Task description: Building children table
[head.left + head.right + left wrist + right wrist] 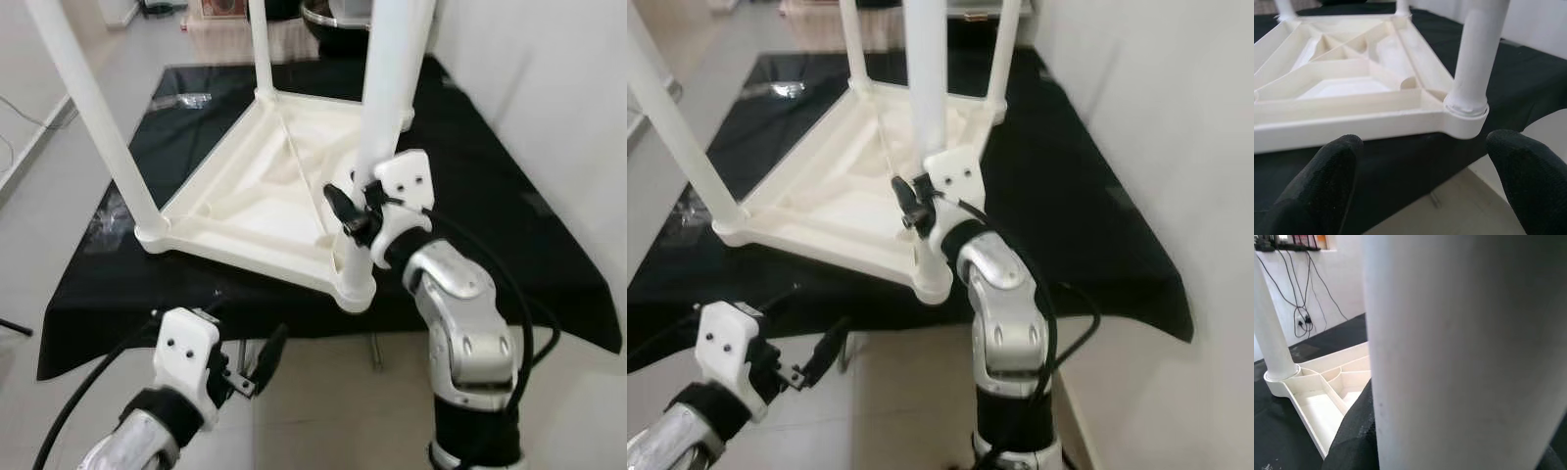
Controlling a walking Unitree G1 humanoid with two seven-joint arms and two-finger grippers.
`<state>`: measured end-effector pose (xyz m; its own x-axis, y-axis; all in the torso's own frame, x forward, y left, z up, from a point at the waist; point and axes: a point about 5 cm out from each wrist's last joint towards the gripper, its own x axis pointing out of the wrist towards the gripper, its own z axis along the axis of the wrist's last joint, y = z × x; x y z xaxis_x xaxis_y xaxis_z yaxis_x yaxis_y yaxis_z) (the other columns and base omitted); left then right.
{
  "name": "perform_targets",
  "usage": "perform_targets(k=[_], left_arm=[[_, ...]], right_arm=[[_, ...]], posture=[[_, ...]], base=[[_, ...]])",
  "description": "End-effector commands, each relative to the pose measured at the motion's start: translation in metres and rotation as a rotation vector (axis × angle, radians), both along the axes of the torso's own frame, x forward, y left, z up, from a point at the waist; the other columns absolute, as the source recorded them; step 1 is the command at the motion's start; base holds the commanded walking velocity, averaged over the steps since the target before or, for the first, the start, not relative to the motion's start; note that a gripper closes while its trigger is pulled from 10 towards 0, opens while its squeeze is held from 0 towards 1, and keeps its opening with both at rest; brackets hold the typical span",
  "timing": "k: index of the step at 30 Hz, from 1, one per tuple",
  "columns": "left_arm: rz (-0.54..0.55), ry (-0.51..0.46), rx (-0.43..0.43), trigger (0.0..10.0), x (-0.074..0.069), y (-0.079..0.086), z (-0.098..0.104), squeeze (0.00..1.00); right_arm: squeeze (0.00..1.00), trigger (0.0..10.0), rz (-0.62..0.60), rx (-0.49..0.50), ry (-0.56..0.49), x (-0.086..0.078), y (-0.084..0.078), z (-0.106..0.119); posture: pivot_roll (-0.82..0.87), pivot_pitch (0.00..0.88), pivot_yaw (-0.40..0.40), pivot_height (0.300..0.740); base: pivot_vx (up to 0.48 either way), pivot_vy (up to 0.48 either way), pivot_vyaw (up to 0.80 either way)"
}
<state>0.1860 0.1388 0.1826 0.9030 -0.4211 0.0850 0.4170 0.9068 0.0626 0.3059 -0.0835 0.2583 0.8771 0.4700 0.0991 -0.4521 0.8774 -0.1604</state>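
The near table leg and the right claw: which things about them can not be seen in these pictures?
- Near leg: its top is cut off by the head views' upper edge.
- Right claw: the leg hides the far finger, so the grip is unclear.
- Right wrist view: the leg blocks most of the tabletop.

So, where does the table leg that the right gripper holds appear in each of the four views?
Left eye view: the near leg stands right of centre, the right gripper closed around it.
Right eye view: the leg stands at top centre.
Left wrist view: it rises at upper right, beyond the left gripper.
Right wrist view: it is the broad white column up close.
Shared landmark: the white upturned tabletop on the black cloth.
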Motion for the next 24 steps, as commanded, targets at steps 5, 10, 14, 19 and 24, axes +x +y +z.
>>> perform_targets(k=[5, 10, 14, 19, 24], left_arm=[[0.006, 0.017, -0.001, 10.0, 0.001, 0.003, -0.005, 0.00], [0.004, 0.019, 0.002, 10.0, 0.001, 0.002, -0.006, 0.00], [-0.003, 0.024, -0.002, 10.0, -0.001, -0.001, -0.007, 0.00], [-0.006, 0.025, -0.006, 10.0, -0.002, -0.002, -0.006, 0.00], [-0.009, 0.026, -0.007, 10.0, -0.004, -0.003, -0.005, 0.00]], right_arm=[[0.78, 10.0, 0.005, 0.011, 0.081, 0.011, 0.005, -0.017], [1.00, 10.0, 0.212, 0.079, 0.037, 0.002, 0.012, 0.000], [1.00, 10.0, 0.407, 0.001, 0.012, 0.006, 0.002, 0.001], [0.80, 10.0, 0.647, -0.106, 0.023, 0.005, -0.007, -0.004], [0.00, 10.0, 0.768, -0.138, 0.007, 0.021, -0.014, 0.008]], posture=[[0.06, 0.189, -0.030, 0.740], [0.06, 0.190, -0.036, 0.740], [0.06, 0.195, -0.037, 0.740], [0.06, 0.207, -0.042, 0.740], [0.06, 0.228, -0.053, 0.740]], base=[[0.000, 0.000, 0.00], [0.000, 0.000, 0.00], [0.000, 0.000, 0.00], [0.000, 0.000, 0.00], [0.000, 0.000, 0.00]])
